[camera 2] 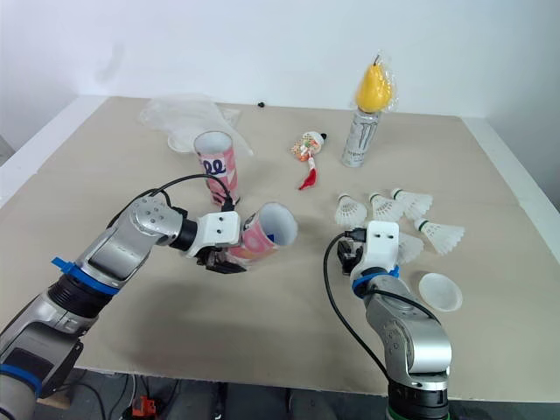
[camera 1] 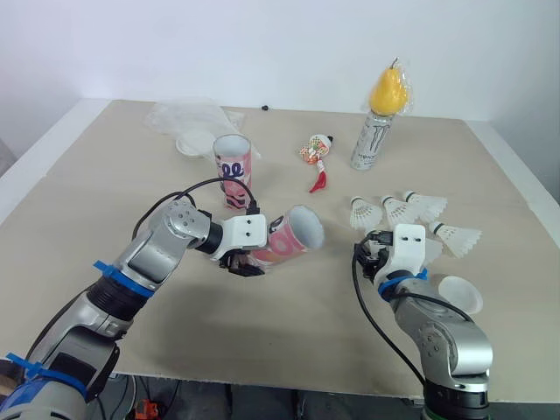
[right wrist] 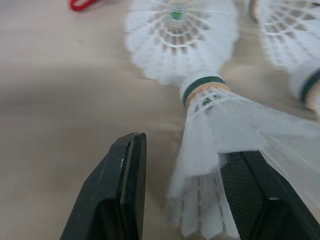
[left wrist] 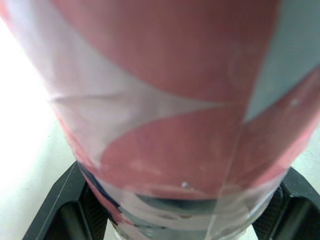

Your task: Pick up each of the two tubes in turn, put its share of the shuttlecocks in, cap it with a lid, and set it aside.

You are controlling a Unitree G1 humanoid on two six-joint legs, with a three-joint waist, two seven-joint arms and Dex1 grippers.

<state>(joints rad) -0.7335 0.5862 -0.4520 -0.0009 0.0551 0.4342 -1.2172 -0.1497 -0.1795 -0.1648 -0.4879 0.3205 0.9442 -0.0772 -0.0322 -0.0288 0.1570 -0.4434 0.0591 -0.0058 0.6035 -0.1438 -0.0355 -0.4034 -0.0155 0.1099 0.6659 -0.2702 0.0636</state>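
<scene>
— Where could we slip a gripper through?
— Left of the upright tube (camera 1: 233, 171) and toward us, the table (camera 1: 96, 201) lies bare — plenty of room.
— And on its right?
— Just right of the upright tube, toward us, the tilted tube (camera 1: 296, 232) blocks us, clamped in the left gripper (camera 1: 248, 262). Farther right the shuttlecocks (camera 1: 398, 210) crowd together, the right gripper (camera 1: 374, 245) spread around one. Between tilted tube and shuttlecocks we see a bare lane. Behind the upright tube sit a lid (camera 1: 194, 143) and a plastic bag (camera 1: 188, 114), closing that side.
</scene>
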